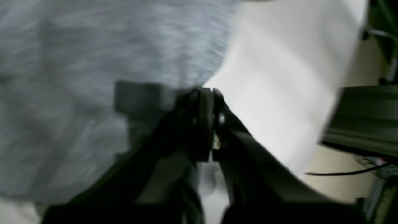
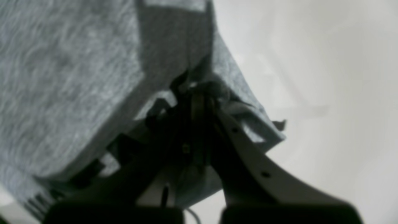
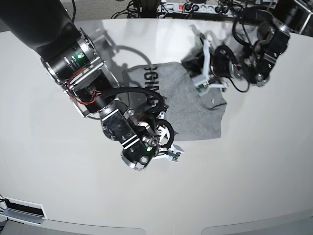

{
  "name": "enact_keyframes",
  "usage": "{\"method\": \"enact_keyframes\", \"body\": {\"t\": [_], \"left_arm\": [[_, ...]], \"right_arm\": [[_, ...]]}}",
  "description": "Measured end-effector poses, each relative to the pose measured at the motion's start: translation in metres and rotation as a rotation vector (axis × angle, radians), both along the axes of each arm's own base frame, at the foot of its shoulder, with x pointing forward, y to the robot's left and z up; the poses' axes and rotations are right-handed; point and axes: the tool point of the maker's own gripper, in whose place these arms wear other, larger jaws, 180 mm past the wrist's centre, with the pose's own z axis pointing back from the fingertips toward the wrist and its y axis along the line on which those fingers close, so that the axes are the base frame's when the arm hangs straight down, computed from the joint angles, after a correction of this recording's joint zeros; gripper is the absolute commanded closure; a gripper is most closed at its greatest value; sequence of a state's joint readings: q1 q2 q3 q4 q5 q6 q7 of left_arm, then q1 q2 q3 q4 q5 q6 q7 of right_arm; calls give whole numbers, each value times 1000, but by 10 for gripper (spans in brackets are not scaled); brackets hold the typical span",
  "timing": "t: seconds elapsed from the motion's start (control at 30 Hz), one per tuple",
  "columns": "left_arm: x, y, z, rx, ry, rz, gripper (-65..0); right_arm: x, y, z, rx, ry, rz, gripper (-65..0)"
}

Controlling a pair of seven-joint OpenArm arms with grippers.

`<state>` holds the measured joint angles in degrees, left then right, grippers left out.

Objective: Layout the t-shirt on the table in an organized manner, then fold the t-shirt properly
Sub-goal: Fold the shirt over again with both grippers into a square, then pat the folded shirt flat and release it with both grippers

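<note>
Both tools are clenched on cloth. Right tool (image 2: 199,93) pinches a bunched edge of the t-shirt (image 3: 190,105) at its near side, towards the front of the table (image 3: 254,166); left tool (image 1: 211,93) grips the shirt's far edge, up by the power strip (image 3: 195,7). The shirt lies partly doubled over near the table's far middle, stretched between the two grips, but its long line runs crosswise between the tools, far-left to near-right in the base view. Each arm is thus nearest its own side, and any spreading move, I judge, pulls across that line. Black capitals on the grey knit read roughly "GIN", seen sideways; the rest is folded under or hidden
</note>
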<state>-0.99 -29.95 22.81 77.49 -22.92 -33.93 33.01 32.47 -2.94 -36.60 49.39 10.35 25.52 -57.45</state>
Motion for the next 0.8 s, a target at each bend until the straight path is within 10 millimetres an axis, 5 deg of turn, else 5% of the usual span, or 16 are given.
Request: {"method": "enact_keyframes", "body": {"t": [0.2, 0.43, 0.67, 0.8], "left_arm": [[40, 43, 10, 125, -93, 21, 0], [89, 70, 17, 213, -202, 85, 0], [140, 95, 54, 138, -250, 293, 0], [165, 95, 102, -102, -270, 406, 0]], "right_arm": [[-32, -8, -3, 160, 212, 0, 0], [-73, 2, 19, 524, 489, -69, 0], [-24, -20, 70, 895, 454, -317, 0], [-12, -49, 62, 891, 405, -432, 0]]}}
